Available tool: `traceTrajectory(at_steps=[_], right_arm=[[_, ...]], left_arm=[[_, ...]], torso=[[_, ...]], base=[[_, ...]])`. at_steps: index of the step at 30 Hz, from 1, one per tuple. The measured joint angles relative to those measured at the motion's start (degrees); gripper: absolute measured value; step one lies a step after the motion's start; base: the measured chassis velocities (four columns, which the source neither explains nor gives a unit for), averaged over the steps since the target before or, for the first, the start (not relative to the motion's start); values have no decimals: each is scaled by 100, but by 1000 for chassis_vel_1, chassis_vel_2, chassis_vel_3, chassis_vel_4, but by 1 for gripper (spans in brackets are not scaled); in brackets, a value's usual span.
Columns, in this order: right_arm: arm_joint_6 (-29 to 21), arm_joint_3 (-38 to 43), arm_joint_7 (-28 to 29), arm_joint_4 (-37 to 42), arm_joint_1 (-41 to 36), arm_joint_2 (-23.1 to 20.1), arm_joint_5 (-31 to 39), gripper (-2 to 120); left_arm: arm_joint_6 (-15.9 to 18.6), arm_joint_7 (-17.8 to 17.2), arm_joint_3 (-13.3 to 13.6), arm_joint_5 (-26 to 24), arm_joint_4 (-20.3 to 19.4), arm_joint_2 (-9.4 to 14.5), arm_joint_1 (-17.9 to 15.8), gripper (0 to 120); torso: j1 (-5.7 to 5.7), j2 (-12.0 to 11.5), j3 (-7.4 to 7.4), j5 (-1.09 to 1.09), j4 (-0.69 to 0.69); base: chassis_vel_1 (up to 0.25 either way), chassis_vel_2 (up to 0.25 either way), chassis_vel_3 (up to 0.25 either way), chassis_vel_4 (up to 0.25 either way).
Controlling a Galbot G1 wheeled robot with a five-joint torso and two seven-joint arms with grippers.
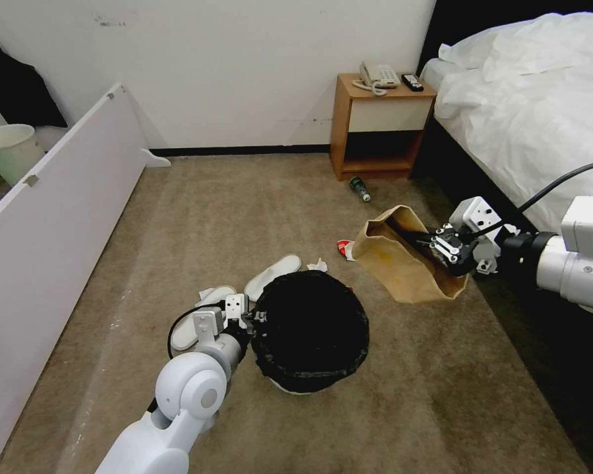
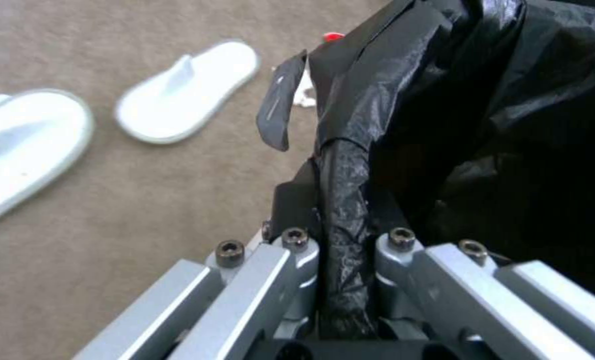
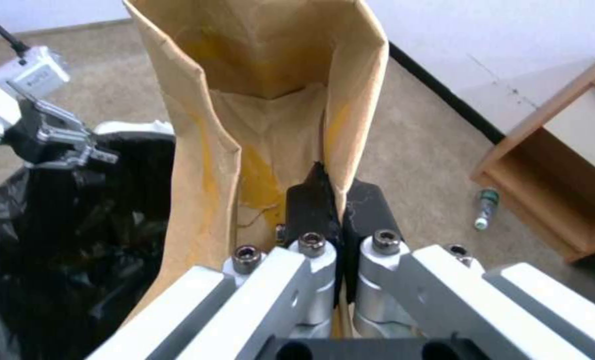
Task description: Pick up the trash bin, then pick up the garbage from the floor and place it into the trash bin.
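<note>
The room is evenly and rather brightly lit, with soft light and no hard shadows on the carpet [image 1: 197, 217]. The bed linen [image 1: 527, 92] is almost washed out to plain white. The black bag of the trash bin [image 1: 310, 329], just beside the left end effector [image 1: 252, 320], is so dark that its folds are lost in the head view; in the left wrist view its plastic shows grey glare close to the fingers [image 2: 297, 280]. There the slippers [image 2: 184, 92] beyond the end effector are slightly blurred. In the head view, straight lines bend near the edges. In the right wrist view, the paper bag [image 3: 264, 115] glows yellowish, and the bottle [image 3: 485, 207] farther off is soft.
</note>
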Motion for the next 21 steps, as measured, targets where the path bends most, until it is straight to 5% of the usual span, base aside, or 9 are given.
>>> traceTrajectory(at_steps=[21], right_arm=[[89,-345,-158,5,-47,143,-158,0]], left_arm=[[-350,134,506,-531,-49,-215,-250,4]], torso=[[0,0,0,0,0]], base=[[0,0,0,0]])
